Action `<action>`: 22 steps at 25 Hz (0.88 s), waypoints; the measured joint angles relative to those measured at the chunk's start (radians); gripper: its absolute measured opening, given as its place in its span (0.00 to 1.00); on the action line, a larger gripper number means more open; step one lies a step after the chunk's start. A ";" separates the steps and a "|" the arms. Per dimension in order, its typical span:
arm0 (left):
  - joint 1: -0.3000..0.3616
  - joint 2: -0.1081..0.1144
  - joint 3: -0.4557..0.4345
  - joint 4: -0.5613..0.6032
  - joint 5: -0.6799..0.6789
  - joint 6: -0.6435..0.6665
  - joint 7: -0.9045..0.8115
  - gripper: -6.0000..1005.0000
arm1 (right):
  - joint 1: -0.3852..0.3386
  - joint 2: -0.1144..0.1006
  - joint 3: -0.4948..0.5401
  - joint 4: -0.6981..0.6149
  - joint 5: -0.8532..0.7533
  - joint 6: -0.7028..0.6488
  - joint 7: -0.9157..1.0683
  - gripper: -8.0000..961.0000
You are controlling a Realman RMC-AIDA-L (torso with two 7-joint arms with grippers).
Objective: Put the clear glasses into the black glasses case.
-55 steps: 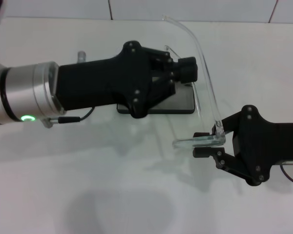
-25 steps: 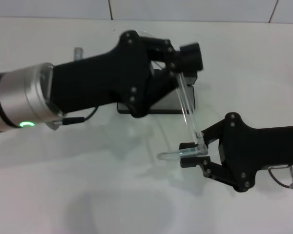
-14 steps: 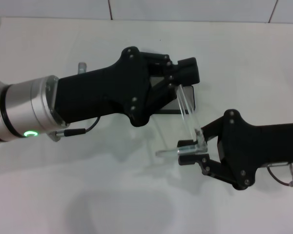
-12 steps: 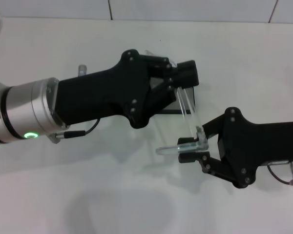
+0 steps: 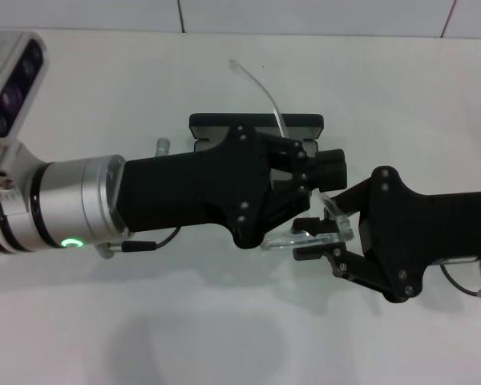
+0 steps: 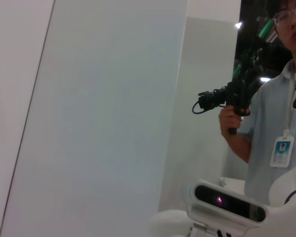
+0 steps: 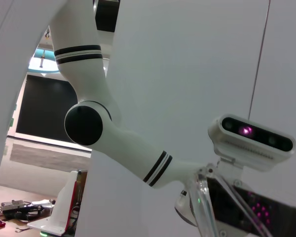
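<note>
The clear glasses (image 5: 334,216) hang above the table between both grippers. One thin clear arm (image 5: 260,84) curves up and back over the black glasses case (image 5: 224,124). My left gripper (image 5: 327,167) reaches in from the left over the case, its fingers together on the clear frame. My right gripper (image 5: 308,238) comes from the right and is shut on the near end of the frame. Much of the case is hidden under the left gripper. A clear piece of the glasses (image 7: 203,206) shows in the right wrist view.
White table (image 5: 184,321) with a tiled wall behind. A small metal part (image 5: 162,147) sticks out from my left wrist. A person holding a black device (image 6: 237,94) stands in the left wrist view. The robot's white arm (image 7: 113,133) fills the right wrist view.
My left gripper has moved nearer and right, uncovering the case's back part. The glasses stay at about the same height, with one arm still sticking up behind. The two grippers are closer together.
</note>
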 joint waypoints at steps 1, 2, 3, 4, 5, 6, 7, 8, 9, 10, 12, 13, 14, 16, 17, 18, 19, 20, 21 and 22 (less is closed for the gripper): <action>-0.003 0.000 0.000 -0.009 0.000 0.000 0.000 0.06 | 0.000 0.000 0.000 -0.002 0.000 0.000 0.000 0.12; -0.004 0.000 0.001 -0.014 0.000 0.000 0.000 0.06 | -0.001 0.000 0.000 -0.006 0.001 0.000 0.000 0.12; -0.007 0.000 0.001 -0.021 0.000 0.000 0.000 0.06 | -0.002 0.000 0.000 -0.008 0.002 0.000 -0.001 0.12; -0.008 0.001 0.001 -0.023 0.000 0.000 0.000 0.06 | -0.003 0.000 0.000 -0.010 0.006 0.000 -0.002 0.12; -0.009 0.001 0.001 -0.024 0.000 0.000 -0.001 0.06 | -0.005 0.000 0.000 -0.012 0.009 -0.001 -0.002 0.12; -0.009 0.001 0.001 -0.024 0.000 0.000 -0.002 0.06 | -0.006 0.000 0.000 -0.014 0.012 -0.001 -0.002 0.12; -0.009 0.001 0.000 -0.025 0.001 0.000 -0.005 0.06 | -0.007 -0.001 0.000 -0.014 0.016 -0.001 -0.002 0.12; -0.009 0.001 -0.001 -0.025 0.001 0.000 -0.007 0.06 | -0.007 -0.001 0.000 -0.014 0.019 -0.001 -0.002 0.12; -0.009 0.001 -0.002 -0.025 0.001 0.000 -0.008 0.06 | -0.007 -0.001 0.000 -0.014 0.021 -0.001 -0.003 0.12; -0.009 0.001 -0.003 -0.026 0.001 0.000 -0.008 0.06 | -0.008 -0.001 0.000 -0.015 0.023 -0.001 -0.003 0.12; -0.009 0.001 -0.004 -0.026 0.001 0.000 -0.011 0.06 | -0.010 -0.001 0.000 -0.015 0.023 -0.001 -0.005 0.12; -0.009 0.001 -0.004 -0.026 0.001 0.000 -0.014 0.06 | -0.011 -0.001 0.001 -0.015 0.023 -0.001 -0.005 0.12; -0.009 0.001 -0.004 -0.026 0.001 0.000 -0.019 0.06 | -0.011 -0.001 0.001 -0.015 0.023 -0.001 -0.006 0.12; -0.010 0.002 -0.004 -0.026 0.001 0.000 -0.026 0.06 | -0.012 -0.002 0.003 -0.015 0.023 -0.001 -0.007 0.12; -0.010 0.003 -0.004 -0.026 0.001 0.000 -0.027 0.06 | -0.012 -0.002 0.003 -0.015 0.023 -0.001 -0.007 0.12; -0.010 0.003 -0.004 -0.026 0.001 0.000 -0.028 0.06 | -0.012 -0.002 0.004 -0.015 0.023 -0.001 -0.007 0.12; -0.011 0.003 -0.004 -0.026 0.001 0.000 -0.029 0.06 | -0.012 -0.002 0.006 -0.015 0.023 -0.001 -0.007 0.12; -0.011 0.003 -0.005 -0.026 0.001 0.000 -0.030 0.06 | -0.012 -0.002 0.007 -0.015 0.023 -0.001 -0.007 0.12; -0.011 0.003 -0.005 -0.026 0.001 0.000 -0.031 0.06 | -0.012 -0.002 0.008 -0.015 0.024 -0.001 -0.007 0.12; -0.011 0.003 -0.006 -0.026 0.001 0.000 -0.033 0.06 | -0.012 -0.001 0.008 -0.016 0.024 -0.002 -0.008 0.12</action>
